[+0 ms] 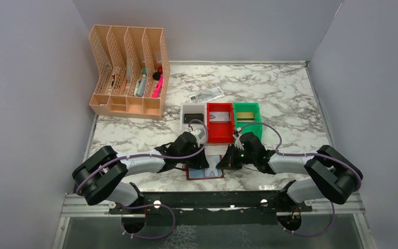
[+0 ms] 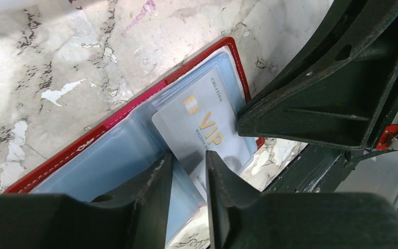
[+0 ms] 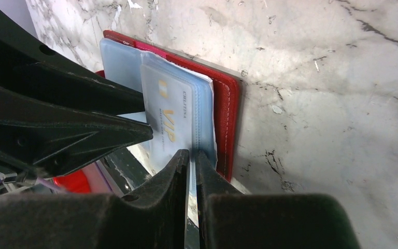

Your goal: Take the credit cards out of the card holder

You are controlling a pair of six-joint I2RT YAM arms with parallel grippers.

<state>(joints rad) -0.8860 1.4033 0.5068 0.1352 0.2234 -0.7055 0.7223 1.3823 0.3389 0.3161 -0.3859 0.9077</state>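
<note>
The card holder (image 1: 205, 174) lies open on the marble between my two grippers, red with bluish clear sleeves (image 2: 109, 150). A pale silver credit card (image 2: 197, 119) marked VIP sticks partway out of a sleeve. My left gripper (image 2: 189, 155) straddles that card's corner, its fingers apart with a visible gap. My right gripper (image 3: 192, 153) is shut on the edge of a clear sleeve of the card holder (image 3: 228, 104), beside the VIP card (image 3: 168, 119). From above, the left gripper (image 1: 199, 161) and right gripper (image 1: 227, 162) nearly meet over the holder.
Just beyond the grippers stand a white bin (image 1: 193, 110), a red bin (image 1: 220, 129) and a green bin (image 1: 247, 124), each holding a flat card-like piece. A white printed tag (image 1: 206, 95) lies behind them. An orange file organiser (image 1: 129, 72) fills the far left.
</note>
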